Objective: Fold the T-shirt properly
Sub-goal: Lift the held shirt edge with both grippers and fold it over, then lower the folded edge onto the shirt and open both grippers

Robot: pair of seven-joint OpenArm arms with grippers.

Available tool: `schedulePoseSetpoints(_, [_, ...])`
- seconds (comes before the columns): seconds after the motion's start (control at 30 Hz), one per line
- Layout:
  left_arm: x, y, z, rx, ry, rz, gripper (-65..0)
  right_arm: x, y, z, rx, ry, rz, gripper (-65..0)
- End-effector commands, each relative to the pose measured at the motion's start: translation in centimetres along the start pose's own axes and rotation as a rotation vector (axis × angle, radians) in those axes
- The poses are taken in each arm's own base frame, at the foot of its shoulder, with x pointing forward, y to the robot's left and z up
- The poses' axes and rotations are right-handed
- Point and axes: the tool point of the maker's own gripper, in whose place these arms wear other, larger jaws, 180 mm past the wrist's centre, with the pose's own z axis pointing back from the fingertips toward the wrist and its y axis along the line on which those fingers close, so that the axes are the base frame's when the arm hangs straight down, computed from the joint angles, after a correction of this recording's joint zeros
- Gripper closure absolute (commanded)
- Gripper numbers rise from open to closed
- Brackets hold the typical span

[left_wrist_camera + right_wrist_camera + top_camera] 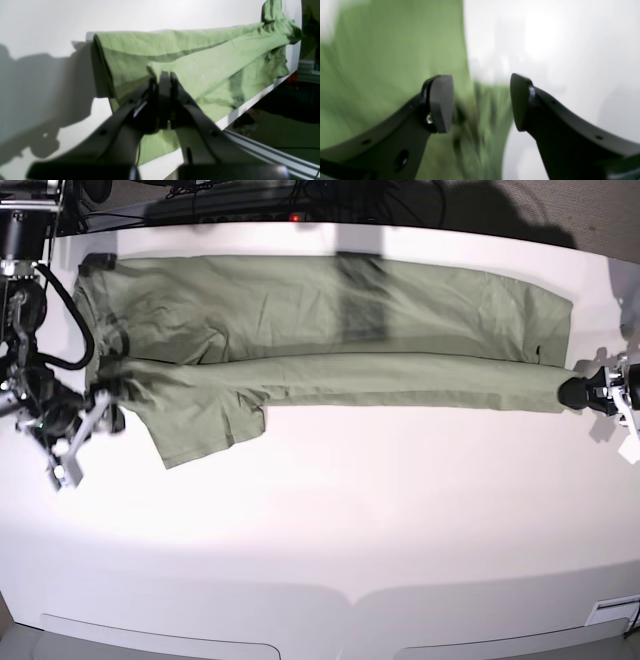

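The sage-green T-shirt [320, 330] lies stretched sideways across the far half of the white table [330, 520], folded lengthwise, with one sleeve [205, 425] sticking out toward the front left. My left gripper [578, 392] is shut on the shirt's right-hand end; in the left wrist view the closed gripper [164, 75] pinches a fold of the green cloth [200, 65]. My right gripper [103, 402] is at the shirt's left end; in the right wrist view the gripper [480, 102] is open and empty just above the blurred cloth [382, 62].
The table's far edge [300, 225] runs just behind the shirt, with dark cables and equipment [250, 195] beyond it. In the left wrist view the table edge [250, 105] drops off beside the shirt to a dark floor and an aluminium rail [262, 147].
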Motion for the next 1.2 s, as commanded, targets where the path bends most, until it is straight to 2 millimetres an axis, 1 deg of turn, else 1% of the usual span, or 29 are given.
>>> schedulePoseSetpoints(0.0, [1.6, -0.6, 0.7, -0.013, -0.039, -0.026, 0.0, 2.1, -1.1, 0.8, -0.031, -0.056, 0.004, -36.0])
schedulePoseSetpoints(0.1, [0.8, -0.8, -0.6, -0.014, -0.01, -0.029, 0.0, 3.1, -1.3, 0.3, -0.034, -0.062, -0.015, -36.0])
schedulePoseSetpoints(0.23, [-0.5, -0.4, -1.9, 0.02, 0.043, -0.043, -0.8, 3.0, -0.6, -0.2, -0.022, -0.05, -0.027, -36.0])
schedulePoseSetpoints(0.3, [-0.6, 0.0, -1.9, 0.04, 0.049, -0.05, -12.3, 2.9, -0.8, -0.1, -0.032, -0.047, -0.021, -36.0])
schedulePoseSetpoints(0.33, [-0.7, 0.4, -1.8, 0.064, 0.061, -0.059, -16.6, 3.0, -0.9, -0.1, -0.04, -0.05, -0.017, -36.0])
schedulePoseSetpoints(0.37, [-0.9, 1.0, -1.6, 0.098, 0.078, -0.071, -19.4, 3.1, -1.2, -0.1, -0.057, -0.056, -0.008, -36.0])
schedulePoseSetpoints(0.4, [-1.0, 1.6, -1.5, 0.131, 0.089, -0.083, -20.3, 3.0, -1.6, -0.2, -0.071, -0.059, -0.003, -36.0])
schedulePoseSetpoints(0.47, [-1.0, 2.7, -1.4, 0.189, 0.088, -0.109, -20.3, 2.4, -2.0, -0.8, -0.07, -0.051, -0.028, -35.9])
schedulePoseSetpoints(0.53, [-0.9, 3.4, -1.3, 0.23, 0.086, -0.128, -20.3, 1.3, -2.2, -1.8, -0.056, -0.023, -0.073, -35.9])
schedulePoseSetpoints(0.63, [-1.8, 4.7, -1.0, 0.298, 0.145, -0.156, -20.3, 0.2, -2.7, -3.0, -0.044, 0.021, -0.131, -35.9])
schedulePoseSetpoints(0.7, [-2.2, 5.4, -0.7, 0.342, 0.175, -0.169, -20.3, -0.1, -3.0, -3.5, -0.039, 0.039, -0.156, -35.9])
schedulePoseSetpoints(0.73, [-2.2, 5.6, -0.6, 0.354, 0.17, -0.154, -20.3, -0.1, -3.1, -3.5, -0.04, 0.04, -0.161, -35.9])
schedulePoseSetpoints(0.8, [-1.5, 5.1, -0.8, 0.329, 0.131, -0.139, -20.3, 0.1, -3.1, -3.5, -0.035, 0.038, -0.159, -35.9])
schedulePoseSetpoints(0.87, [-0.6, 4.0, -1.1, 0.27, 0.079, -0.116, -20.3, 0.2, -1.9, -3.5, 0.034, 0.049, -0.157, -35.9])
schedulePoseSetpoints(0.9, [-0.2, 3.4, -1.2, 0.241, 0.054, -0.109, -20.3, 0.1, -0.8, -3.5, 0.091, 0.059, -0.151, -35.9])
schedulePoseSetpoints(0.97, [0.2, 2.7, -1.4, 0.211, 0.037, -0.108, -20.3, -0.9, 1.4, -3.6, 0.189, 0.094, -0.123, -35.9])
schedulePoseSetpoints(1.1, [-0.3, 2.5, -1.5, 0.212, 0.056, -0.118, -20.3, -4.1, 3.2, -4.4, 0.209, 0.099, -0.134, -35.9])
schedulePoseSetpoints(1.17, [-1.0, 2.7, -1.6, 0.213, 0.069, -0.11, -20.3, -6.2, 4.1, -4.7, 0.209, 0.126, -0.138, -35.8])
